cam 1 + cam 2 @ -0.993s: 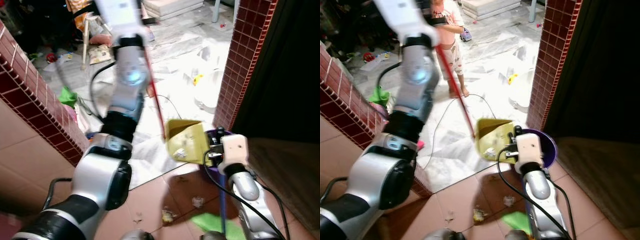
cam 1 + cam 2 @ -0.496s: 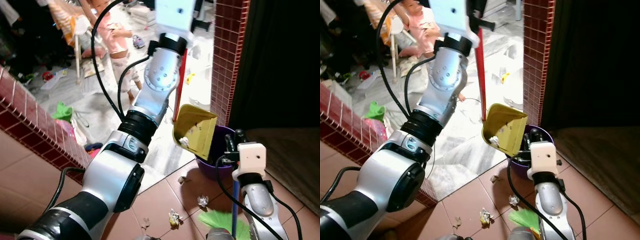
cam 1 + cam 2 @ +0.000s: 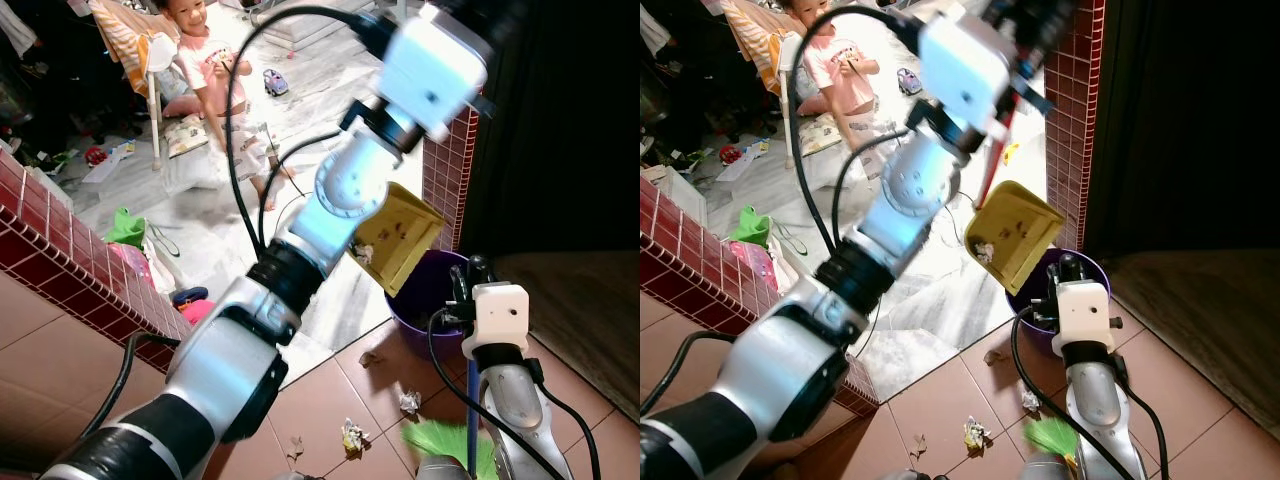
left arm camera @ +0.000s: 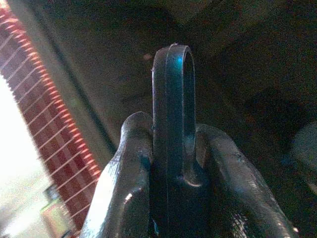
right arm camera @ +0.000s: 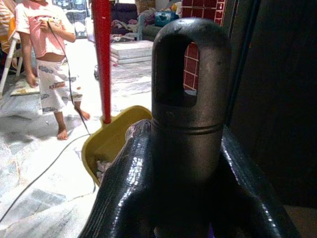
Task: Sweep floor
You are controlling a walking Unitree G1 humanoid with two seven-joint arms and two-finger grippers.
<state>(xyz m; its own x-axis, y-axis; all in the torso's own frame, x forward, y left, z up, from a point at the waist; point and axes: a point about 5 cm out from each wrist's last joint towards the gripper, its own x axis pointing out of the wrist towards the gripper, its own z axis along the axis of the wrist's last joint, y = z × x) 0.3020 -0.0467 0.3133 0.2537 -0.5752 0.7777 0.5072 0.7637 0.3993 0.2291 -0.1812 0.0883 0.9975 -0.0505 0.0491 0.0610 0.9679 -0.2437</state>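
Nearest, a green broom (image 3: pixel 440 442) is gripped by its handle in the right gripper (image 5: pixel 185 163). Above a purple bin (image 3: pixel 1032 293) at the tiled floor's edge, a yellow dustpan (image 3: pixel 1015 235) is held tilted, its handle clenched in the left gripper (image 4: pixel 171 168). No writing is legible.

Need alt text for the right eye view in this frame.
The robot's left arm holds a yellow dustpan by its red handle, tilted over a purple bin; paper scraps lie on the tiled floor and a person stands beyond.

lived-in home, tiled floor (image 3: pixel 330 390), red brick walls (image 3: pixel 80 270), toys (image 3: pixel 273 83) strewn about, child (image 3: pixel 215 70) standing
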